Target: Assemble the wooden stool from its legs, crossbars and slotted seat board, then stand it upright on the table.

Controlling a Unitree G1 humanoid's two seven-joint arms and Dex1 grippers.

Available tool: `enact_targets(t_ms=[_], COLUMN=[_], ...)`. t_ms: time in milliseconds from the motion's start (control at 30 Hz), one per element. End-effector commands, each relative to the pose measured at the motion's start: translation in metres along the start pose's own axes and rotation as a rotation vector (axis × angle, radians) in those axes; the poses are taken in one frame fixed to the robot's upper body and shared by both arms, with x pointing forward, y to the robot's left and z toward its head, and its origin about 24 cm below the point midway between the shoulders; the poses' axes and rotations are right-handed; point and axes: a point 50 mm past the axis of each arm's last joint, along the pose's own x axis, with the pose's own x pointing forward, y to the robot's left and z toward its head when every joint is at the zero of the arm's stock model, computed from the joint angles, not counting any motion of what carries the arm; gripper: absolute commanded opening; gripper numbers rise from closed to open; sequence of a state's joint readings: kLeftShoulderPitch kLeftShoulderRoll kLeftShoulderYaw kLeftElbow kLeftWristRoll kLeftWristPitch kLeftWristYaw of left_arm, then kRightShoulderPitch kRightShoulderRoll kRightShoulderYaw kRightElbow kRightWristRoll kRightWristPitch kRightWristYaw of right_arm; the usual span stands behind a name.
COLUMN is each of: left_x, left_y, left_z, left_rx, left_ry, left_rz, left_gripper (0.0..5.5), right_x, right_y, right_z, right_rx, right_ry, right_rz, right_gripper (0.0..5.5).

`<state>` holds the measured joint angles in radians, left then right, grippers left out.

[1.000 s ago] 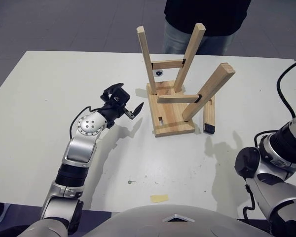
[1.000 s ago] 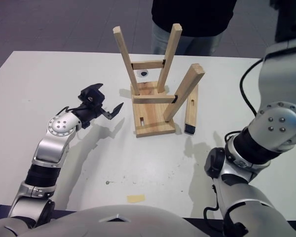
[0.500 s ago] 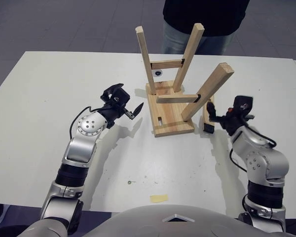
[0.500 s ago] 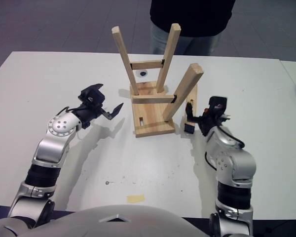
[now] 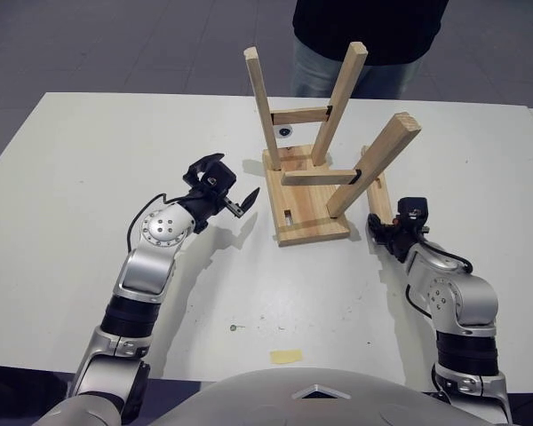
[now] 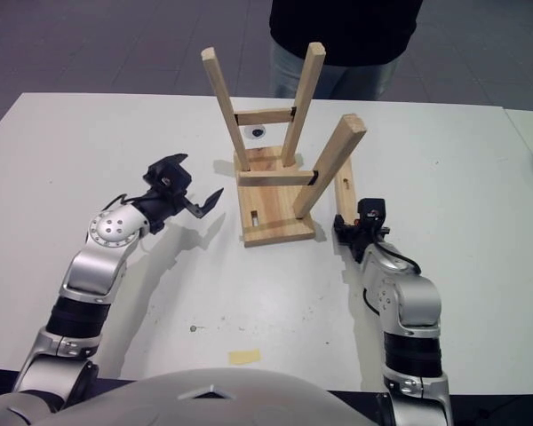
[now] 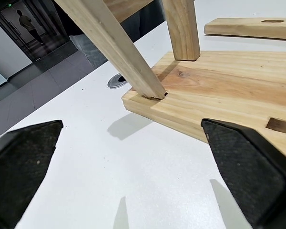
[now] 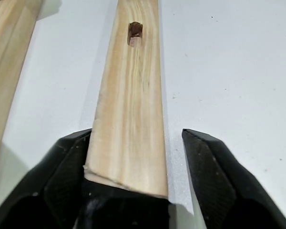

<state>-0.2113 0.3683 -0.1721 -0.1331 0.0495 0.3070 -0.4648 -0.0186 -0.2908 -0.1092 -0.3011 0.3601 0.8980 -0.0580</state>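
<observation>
the right pincer (image 8: 133, 143) has swung in to straddle, unclenched, the near end of the loose leg (image 5: 378, 193) lying on the desk (image 5: 89, 160) right of the upturned seat board (image 5: 306, 213), so it looks ready to grab, while the left pincer (image 5: 235, 197) hangs released opposite.

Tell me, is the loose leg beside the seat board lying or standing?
Lying. The loose leg rests lengthwise on the table, its near end inside the open right gripper.

the right gripper's (image 8: 136, 136) jaws hide the loose leg's (image 8: 128, 90) near end.
</observation>
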Motion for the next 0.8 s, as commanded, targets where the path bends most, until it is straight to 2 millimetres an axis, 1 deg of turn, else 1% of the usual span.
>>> enact_targets(t_ms=[33,133,233,300,367,433,500,567,633,667,700,733,800], left_x=[-0.001,0.001,0.002,0.003,0.002,0.0,-0.004,-0.01,-0.016,-0.019,-0.022,-0.025,-0.029], left_y=[-0.001,0.0,0.005,0.012,0.025,0.042,0.057,0.07,0.077,0.078,0.079,0.078,0.073], left_z=[-0.003,0.0,0.007,0.016,0.034,0.059,0.084,0.111,0.136,0.147,0.159,0.169,0.183], left_rx=[0.012,0.004,-0.05,-0.11,-0.214,-0.35,-0.491,-0.612,-0.751,-0.805,-0.884,-0.944,-1.026], left_ry=[0.013,0.005,-0.025,-0.065,-0.145,-0.253,-0.359,-0.468,-0.587,-0.635,-0.694,-0.736,-0.783], left_rz=[0.001,0.005,0.021,0.041,0.058,0.076,0.068,0.019,-0.064,-0.112,-0.174,-0.237,-0.344], left_gripper=[5.4,5.4,5.4,5.4,5.4,5.4,5.4,5.4,5.4,5.4,5.4,5.4,5.4], right_x=[0.0,0.0,0.002,0.003,0.003,-0.001,-0.011,-0.028,-0.049,-0.059,-0.069,-0.077,-0.087], right_y=[0.0,-0.001,-0.002,-0.004,-0.012,-0.024,-0.033,-0.035,-0.026,-0.019,-0.005,0.01,0.034], right_z=[-0.022,-0.02,-0.013,-0.002,0.021,0.054,0.09,0.127,0.158,0.17,0.181,0.187,0.19], right_rx=[0.015,0.02,0.017,0.024,0.022,0.003,-0.042,-0.136,-0.268,-0.33,-0.41,-0.493,-0.602], right_ry=[0.105,0.091,0.054,-0.013,-0.151,-0.335,-0.536,-0.759,-0.973,-1.063,-1.154,-1.23,-1.304], right_rz=[0.026,0.023,0.015,-0.01,-0.076,-0.171,-0.246,-0.294,-0.285,-0.256,-0.183,-0.103,0.049], right_gripper=[2.6,2.12,2.06,2.06,2.06,2.06,2.06,2.06,2.06,2.06,2.06,2.06,2.06])
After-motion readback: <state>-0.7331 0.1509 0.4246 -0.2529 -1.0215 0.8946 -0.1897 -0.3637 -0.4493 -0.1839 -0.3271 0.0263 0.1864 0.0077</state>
